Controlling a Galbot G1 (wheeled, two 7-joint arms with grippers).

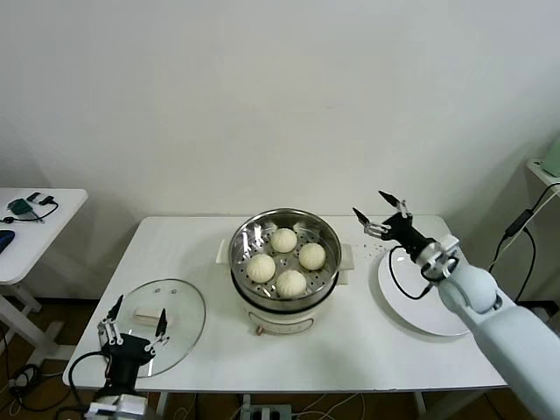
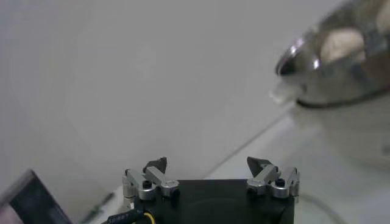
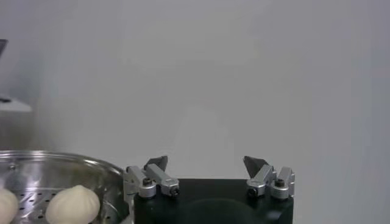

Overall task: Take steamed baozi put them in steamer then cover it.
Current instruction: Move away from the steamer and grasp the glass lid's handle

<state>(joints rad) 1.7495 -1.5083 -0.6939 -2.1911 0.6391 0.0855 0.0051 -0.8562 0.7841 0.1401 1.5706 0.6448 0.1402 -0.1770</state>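
In the head view we saw the steamer (image 1: 285, 267) standing near the middle of the white counter (image 1: 350, 350), uncovered, with all four steamed baozi (image 1: 283, 240) (image 1: 312, 255) (image 1: 261, 267) (image 1: 291, 283) resting on its perforated tray. The cover (image 1: 159, 325) lay flat on the counter to the robot's left of the steamer, near the front edge and apart from the pot, its white handle facing up. The left claw (image 1: 136, 318) hovered over the cover's near side with its fingers spread wide and nothing between them. The right claw (image 1: 381, 213) hung in the air just beyond the steamer's right handle, open too and empty, above the far edge of a white plate (image 1: 420, 311) that sat on the counter's right end. A second small table (image 1: 52, 219) with a few dark items stood off to the left.

From the left wrist view we saw the left claw (image 2: 211, 165) open, its two dark fingertips (image 2: 158, 164) well apart and holding nothing, with the steamer (image 2: 341, 67) farther off and one bun (image 2: 342, 44) showing above its rim.

From the right wrist view we saw the right claw (image 3: 207, 163) likewise wide open and empty, with the steamer (image 3: 67, 167) near it and two buns (image 3: 73, 204) (image 3: 6, 206) visible on the tray.
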